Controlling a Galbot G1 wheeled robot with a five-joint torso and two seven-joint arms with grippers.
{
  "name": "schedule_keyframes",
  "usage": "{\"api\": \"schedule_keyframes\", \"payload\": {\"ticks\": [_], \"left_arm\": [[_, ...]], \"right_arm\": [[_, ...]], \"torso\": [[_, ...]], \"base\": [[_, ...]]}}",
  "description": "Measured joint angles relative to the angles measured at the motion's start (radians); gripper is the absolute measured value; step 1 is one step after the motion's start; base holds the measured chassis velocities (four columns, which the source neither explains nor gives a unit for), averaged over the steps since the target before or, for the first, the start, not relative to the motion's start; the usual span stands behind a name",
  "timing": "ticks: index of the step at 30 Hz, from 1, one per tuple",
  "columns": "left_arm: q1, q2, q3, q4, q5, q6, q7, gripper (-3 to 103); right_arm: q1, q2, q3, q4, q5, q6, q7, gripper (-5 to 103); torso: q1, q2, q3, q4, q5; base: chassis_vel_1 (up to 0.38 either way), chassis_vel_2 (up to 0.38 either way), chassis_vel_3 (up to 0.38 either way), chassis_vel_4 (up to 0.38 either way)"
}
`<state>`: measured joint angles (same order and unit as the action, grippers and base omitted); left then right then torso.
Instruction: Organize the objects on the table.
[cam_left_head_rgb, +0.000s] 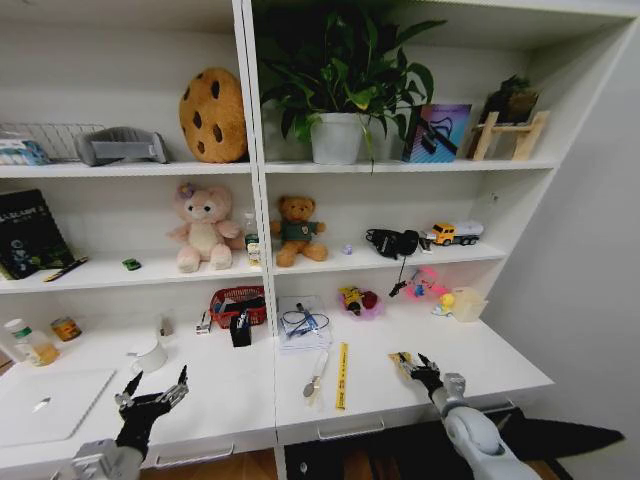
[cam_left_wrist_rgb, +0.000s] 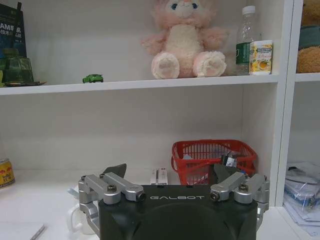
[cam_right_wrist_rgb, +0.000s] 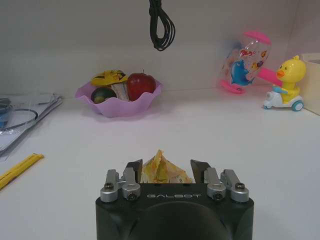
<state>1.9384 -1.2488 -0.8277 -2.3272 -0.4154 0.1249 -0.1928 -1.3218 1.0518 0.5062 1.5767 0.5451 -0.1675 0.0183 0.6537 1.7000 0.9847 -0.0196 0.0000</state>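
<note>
My right gripper (cam_left_head_rgb: 415, 364) is low over the table (cam_left_head_rgb: 480, 350) near its front right edge, its fingers (cam_right_wrist_rgb: 134, 166) closing around the yellow triangular wedge (cam_right_wrist_rgb: 160, 169), which rests on the white top. My left gripper (cam_left_head_rgb: 152, 389) hovers open and holding nothing above the table's front left, beside the silver laptop (cam_left_head_rgb: 45, 405). A yellow ruler (cam_left_head_rgb: 341, 375) and a spoon (cam_left_head_rgb: 315, 378) lie in the middle. The small tin (cam_left_head_rgb: 66, 328) stands at the back left. A green toy car (cam_left_wrist_rgb: 93, 78) and a pen (cam_left_head_rgb: 65, 268) sit on the shelf above.
A white mug (cam_left_head_rgb: 150, 355), black pen holder (cam_left_head_rgb: 240, 330) and red basket (cam_left_wrist_rgb: 212, 157) stand behind my left gripper. Papers with a cable (cam_left_head_rgb: 303, 325), a pink fruit bowl (cam_right_wrist_rgb: 119, 100) and duck toys (cam_right_wrist_rgb: 285, 82) line the back. Shelves with plush toys rise above.
</note>
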Motion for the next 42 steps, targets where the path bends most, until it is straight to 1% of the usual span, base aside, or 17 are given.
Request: {"api": "schedule_keyframes", "payload": {"ticks": [2,3,5,6,9,10,11,12,14,15,16,22,27,30,34,41,42], "left_arm": [[0.000,-0.001,-0.001,0.000,0.000,0.000,0.000,99],[0.000,-0.001,-0.001,0.000,0.000,0.000,0.000,99],[-0.001,-0.001,-0.002,0.000,0.000,0.000,0.000,99],[-0.001,-0.001,-0.002,0.000,0.000,0.000,0.000,99],[-0.002,-0.002,-0.002,0.004,0.000,0.000,0.000,99],[-0.002,-0.002,-0.002,0.004,0.000,0.000,0.000,99],[-0.002,-0.003,-0.001,0.004,0.000,0.000,0.000,99],[-0.002,-0.003,-0.001,0.004,0.000,0.000,0.000,99],[-0.003,-0.003,-0.001,0.005,0.000,0.000,0.000,99],[-0.003,-0.003,-0.001,0.005,0.000,0.000,0.000,99],[-0.003,-0.003,-0.001,0.006,0.000,0.000,0.000,99],[-0.002,0.000,-0.001,0.007,0.000,0.000,0.000,99],[-0.001,0.001,-0.001,0.007,0.000,0.001,0.000,99],[0.002,0.005,-0.001,0.007,0.001,0.002,0.000,99],[0.004,0.011,-0.002,0.007,0.003,0.003,0.000,99],[0.005,0.005,-0.004,0.009,0.003,0.003,0.000,99],[0.005,0.005,-0.004,0.009,0.003,0.003,0.000,99]], "right_arm": [[-0.003,0.001,-0.002,0.002,0.000,-0.005,0.000,47],[-0.003,0.001,-0.002,0.002,0.000,-0.005,0.000,47],[-0.005,0.003,-0.003,0.008,0.000,-0.006,-0.001,37],[-0.005,0.003,-0.003,0.008,0.000,-0.006,-0.001,37],[-0.005,0.002,-0.002,0.012,-0.001,-0.006,0.001,20],[-0.005,0.002,-0.002,0.012,-0.001,-0.006,0.001,20],[-0.004,0.001,0.001,0.014,-0.001,-0.006,0.002,15],[-0.004,0.001,0.001,0.014,-0.001,-0.006,0.002,15],[-0.004,-0.001,0.004,0.017,-0.001,-0.007,0.001,4],[-0.004,-0.001,0.004,0.017,-0.001,-0.007,0.001,4],[-0.004,-0.002,0.004,0.021,0.000,-0.007,0.001,2],[0.040,-0.025,0.002,0.054,0.035,0.004,0.000,0],[0.113,-0.043,-0.014,0.024,0.022,0.031,0.008,0],[0.210,-0.062,-0.050,-0.048,0.007,0.040,-0.004,0],[0.262,-0.070,-0.086,-0.090,0.001,0.044,-0.007,0],[0.374,-0.069,-0.201,-0.164,0.017,0.045,-0.044,0],[0.374,-0.069,-0.201,-0.164,0.017,0.045,-0.044,0]], "torso": [[0.000,0.000,0.000,0.0000,0.0000],[0.000,0.000,0.000,0.0000,0.0000],[0.000,0.000,0.000,0.0000,0.0000],[0.000,0.000,0.000,0.0000,0.0000],[0.000,0.000,0.000,0.0001,0.0000],[0.000,0.000,0.000,0.0001,0.0000],[0.000,0.000,0.000,0.0001,-0.0001],[0.000,0.000,0.000,0.0001,-0.0001],[0.000,0.000,0.000,0.0000,0.0000],[0.000,0.000,0.000,0.0000,0.0000],[0.000,0.000,0.000,0.0000,0.0000],[0.000,0.000,0.000,0.0000,-0.0001],[0.000,0.000,0.000,0.0002,-0.0001],[0.000,0.000,0.000,0.0001,-0.0001],[0.000,0.000,0.000,0.0001,0.0001],[0.000,0.000,0.000,-0.0001,-0.0002],[0.000,0.000,0.000,-0.0001,-0.0002]], "base": [[0.000,0.000,0.000,0.000],[0.000,0.000,0.000,0.000],[0.000,0.000,0.000,0.000],[0.000,0.000,0.000,0.000],[0.000,0.000,0.000,0.000],[0.000,0.000,0.000,0.000],[0.000,0.000,0.000,0.000],[0.000,0.000,0.000,0.000],[0.000,0.000,0.000,0.000],[0.000,0.000,0.000,0.000],[0.000,0.000,0.000,0.000],[0.000,0.000,0.000,0.000],[0.000,0.000,0.000,0.000],[0.000,0.000,0.000,0.000],[0.000,0.000,0.000,0.000],[0.000,0.000,0.000,0.000],[0.000,0.000,0.000,0.000]]}}
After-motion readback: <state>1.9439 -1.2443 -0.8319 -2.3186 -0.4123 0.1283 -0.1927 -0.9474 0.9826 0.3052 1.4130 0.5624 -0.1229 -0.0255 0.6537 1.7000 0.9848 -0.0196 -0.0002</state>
